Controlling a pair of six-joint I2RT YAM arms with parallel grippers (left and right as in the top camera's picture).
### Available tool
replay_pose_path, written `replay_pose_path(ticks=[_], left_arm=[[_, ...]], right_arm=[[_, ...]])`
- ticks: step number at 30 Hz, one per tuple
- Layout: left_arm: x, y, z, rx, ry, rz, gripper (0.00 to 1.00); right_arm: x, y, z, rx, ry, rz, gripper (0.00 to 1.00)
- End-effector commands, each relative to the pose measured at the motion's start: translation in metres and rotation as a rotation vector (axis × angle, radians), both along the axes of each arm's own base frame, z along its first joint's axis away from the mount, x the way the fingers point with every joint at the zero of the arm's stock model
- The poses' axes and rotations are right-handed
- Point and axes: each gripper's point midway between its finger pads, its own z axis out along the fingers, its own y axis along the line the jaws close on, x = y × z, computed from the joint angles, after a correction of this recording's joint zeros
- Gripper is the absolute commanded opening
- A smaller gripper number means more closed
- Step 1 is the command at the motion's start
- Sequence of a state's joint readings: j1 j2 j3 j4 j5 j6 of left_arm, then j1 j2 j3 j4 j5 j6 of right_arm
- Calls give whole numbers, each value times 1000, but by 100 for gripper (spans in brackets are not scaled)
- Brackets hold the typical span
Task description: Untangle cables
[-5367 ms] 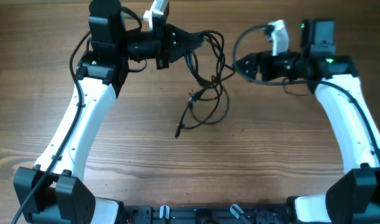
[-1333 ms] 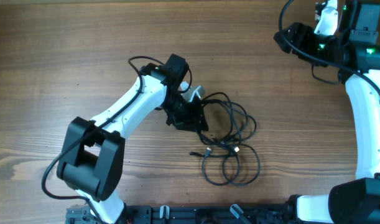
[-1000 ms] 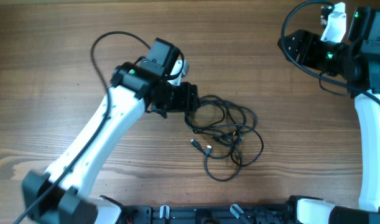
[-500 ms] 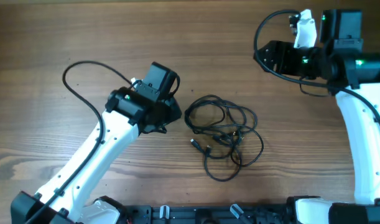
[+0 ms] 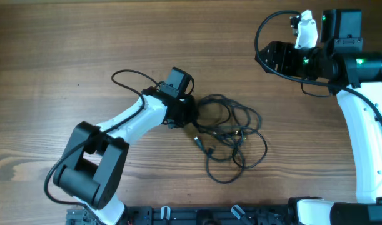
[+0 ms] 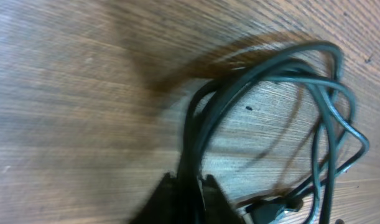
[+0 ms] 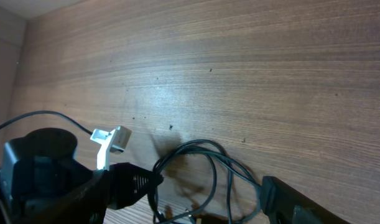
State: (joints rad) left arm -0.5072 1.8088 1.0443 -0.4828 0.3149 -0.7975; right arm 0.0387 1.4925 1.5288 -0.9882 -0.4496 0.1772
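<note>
Centre frame: cables [image 5: 230, 133] are lying in a loose tangle on the wooden worktop [image 5: 53, 44]. The left end effector [image 5: 189, 112] is clenching a few strands at the tangle's upper-left edge, its fingers pinching them low against the wood, likely to draw one loop clear. The right end effector [image 5: 270, 55] is hovering at upper right, well apart, released and grasping nothing, probably waiting to take an opposing hold.

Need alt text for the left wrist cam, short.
The left tool is closed on a bundle of thin black cables at the bottom of a blurry close-up. The cables loop up and right across the wooden table, with a small plug end at the lower right.
</note>
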Motion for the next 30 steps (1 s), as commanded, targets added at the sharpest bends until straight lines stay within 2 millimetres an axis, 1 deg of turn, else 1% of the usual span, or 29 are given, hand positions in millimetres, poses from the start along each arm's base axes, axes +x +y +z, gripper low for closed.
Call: replay_pose_path(ticks=[1,2,3,5,6,7,9,10,11,15,18,21,23,26,27,28,30], left_arm=[[6,-5,2,-47,-18,-15,4],[15,-9,13,-88,-51,-13,4],[26,-14,32,-145,-102,-33,4],[47,-27,87,-306,-245,-115,4],[57,-42,150,-482,-427,-233,4],[60,-48,186,-571,-538,-286,4],[61,-50,237,-662,-704,-351,4],[57,-51,250,-688,-744,-376,4],[54,-52,256,-707,-758,-397,4],[44,-55,258,-751,-729,-441,4],[43,-54,254,-747,-711,-436,4],[42,-53,248,-731,-694,-438,4],[40,-53,242,-714,-685,-450,4],[39,-52,238,-706,-670,-444,4],[42,-51,237,-696,-674,-435,4],[43,-51,237,-691,-678,-431,4],[44,-51,238,-688,-689,-429,4]], right_arm=[[3,0,3,-14,-8,5,80],[2,0,2,-14,-6,5,80],[1,0,2,-13,-2,6,80],[-1,1,1,-11,6,12,80],[-2,2,1,-7,8,21,80],[-2,4,2,2,7,28,80],[-3,9,5,27,-1,54,80],[-6,17,9,51,-23,111,80],[-6,21,12,68,-34,138,80],[-6,29,20,111,-66,183,79],[-6,37,27,154,-92,215,78],[-5,49,44,246,-129,258,75],[-4,54,52,286,-149,274,74],[-2,56,55,300,-151,265,72],[-4,60,54,306,-139,268,69],[-4,65,50,306,-107,241,64],[-2,70,36,280,-16,126,44]])
